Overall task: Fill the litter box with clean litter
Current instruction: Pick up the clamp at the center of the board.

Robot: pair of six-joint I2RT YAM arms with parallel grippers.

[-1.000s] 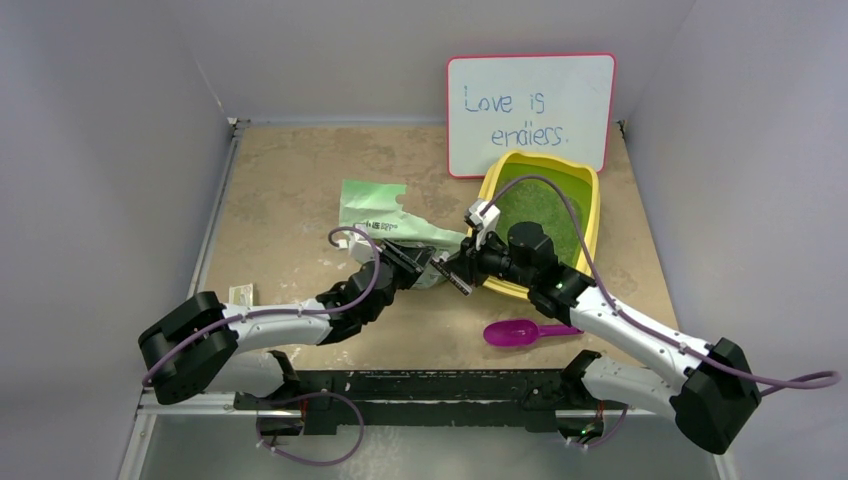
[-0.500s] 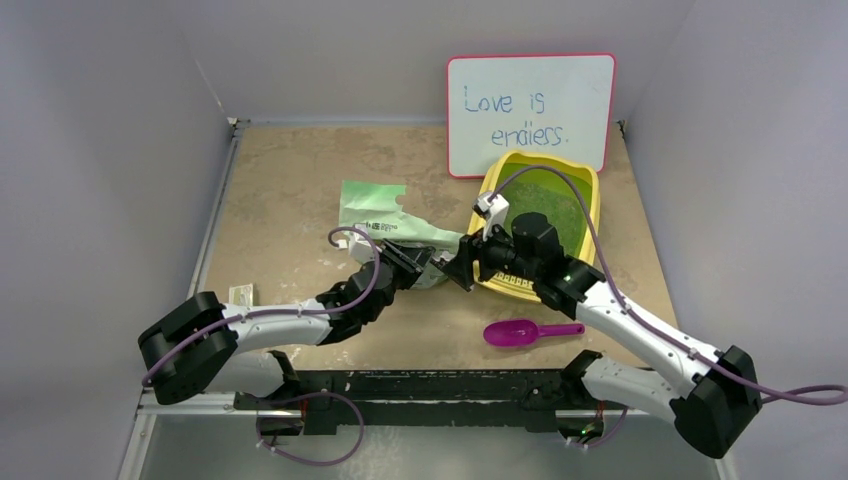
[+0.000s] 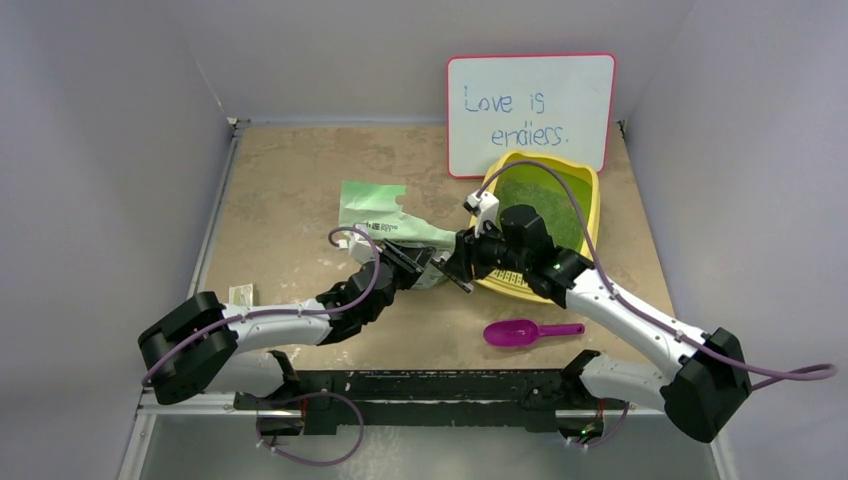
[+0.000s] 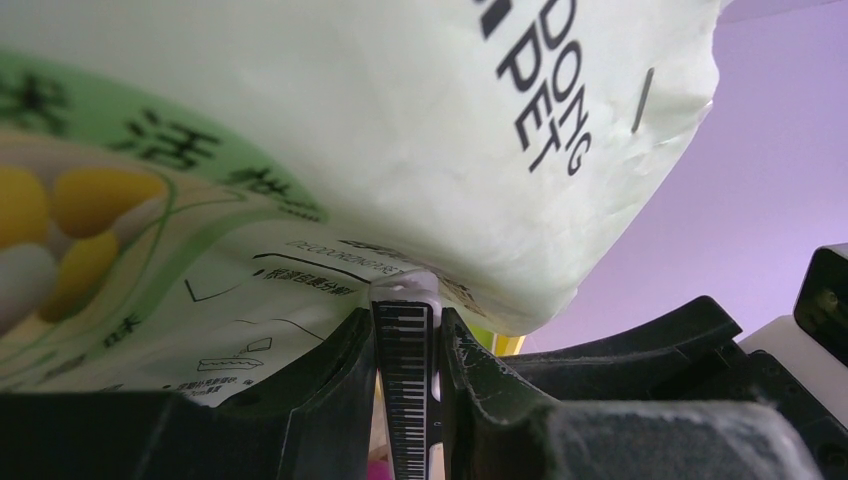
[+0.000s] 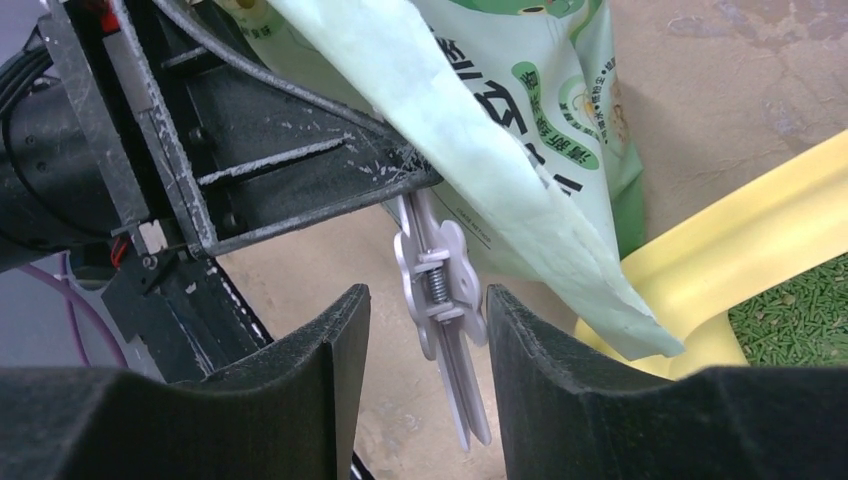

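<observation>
Starting at the near edge: both arm bases bolted side by side, and a small pale tag lying on the tan table close to the left arm's elbow. A little farther in, on the right, a magenta scoop flat on the table, handle pointing right, apart from both arms. At mid-table, the two grippers nose to nose. First the left gripper, stretched in from the left, its fingers pressed together on a thin ladder-marked strip at the lower edge of the pale green bag, that end raised above the table. Facing it from the right, the right gripper, its fingers standing apart on either side of a grey spring clip hanging at the bag's edge just below the left gripper's tips; impossible to tell whether either pad touches the clip. Beyond the clip, the bag's lower corner drooping in front of the near-left rim of the yellow litter box. Rest of the bag spread leftward and away over the table. Farther back, the litter box resting on the far right part of the table, its far end just before a red-framed whiteboard standing against the back wall, blue handwriting on it. Inside the box, the clean litter: green granules covering the visible floor, partly hidden under the right arm's wrist.
</observation>
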